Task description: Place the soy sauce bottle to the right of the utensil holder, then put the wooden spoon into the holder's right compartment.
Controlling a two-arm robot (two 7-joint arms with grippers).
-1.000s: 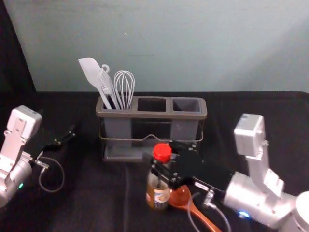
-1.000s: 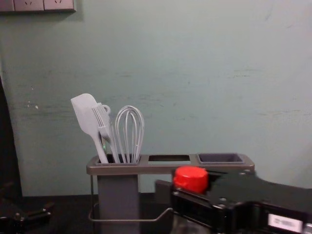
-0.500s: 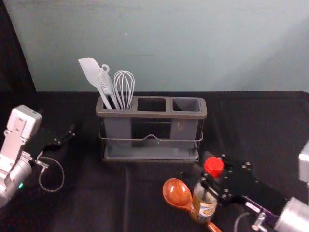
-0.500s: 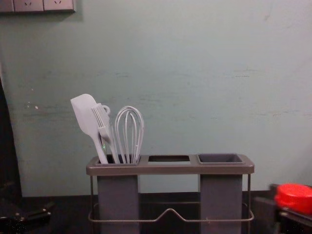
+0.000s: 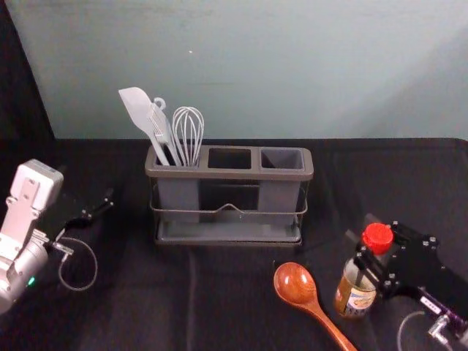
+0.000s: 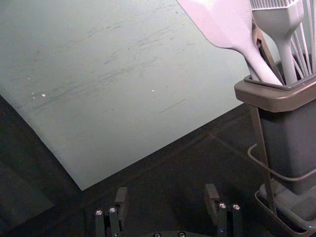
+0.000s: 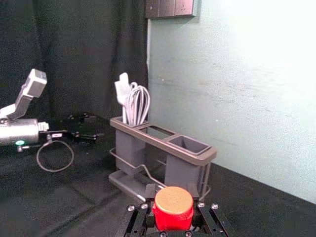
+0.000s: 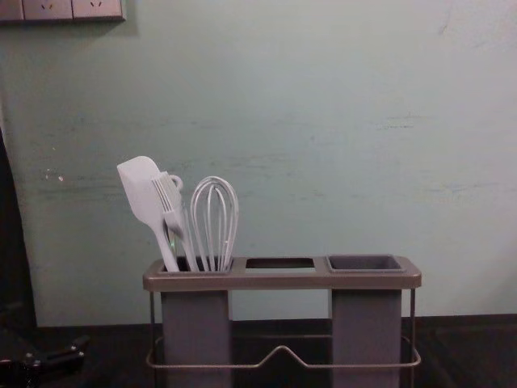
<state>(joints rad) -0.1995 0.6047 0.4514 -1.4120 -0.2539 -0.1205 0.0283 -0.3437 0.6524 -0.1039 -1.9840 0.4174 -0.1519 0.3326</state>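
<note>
One left gripper (image 5: pixel 102 205), parked, well to the left of the utensil holder; in its wrist view the left gripper (image 6: pixel 166 195) has two fingers spread wide, a gap between them. One black curtain (image 5: pixel 22 80), far left of the holder. One pale socket panel (image 8: pixel 48 8), three sections, on the green-grey wall (image 5: pixel 307 66), above and left of the holder.

One brown-rimmed, grey utensil holder (image 5: pixel 235 175), three openings in a row, two grey cups (left, right), one wire rail (image 5: pixel 248 212), one grey base tray (image 5: pixel 228 232). Left opening has at least three utensils, heads up: one white flat-bladed spatula (image 5: pixel 135 106), one white bristled brush (image 5: pixel 159 121), one white wire whisk (image 5: pixel 191 152).

One glossy reddish-brown wooden spoon (image 5: pixel 295 284), lying on the black cloth (image 5: pixel 131 292) in front of the holder's right end, bowl nearest the holder, handle angled away toward front right.

One clear soy sauce bottle (image 5: pixel 358 300), brown contents, one label, one red cap (image 5: pixel 377 235), cap up, right and front of the holder. Can't tell if its base touches the cloth. One right gripper (image 5: pixel 363 250), also right and front of the holder, two fingers pinching the bottle just below the cap.
</note>
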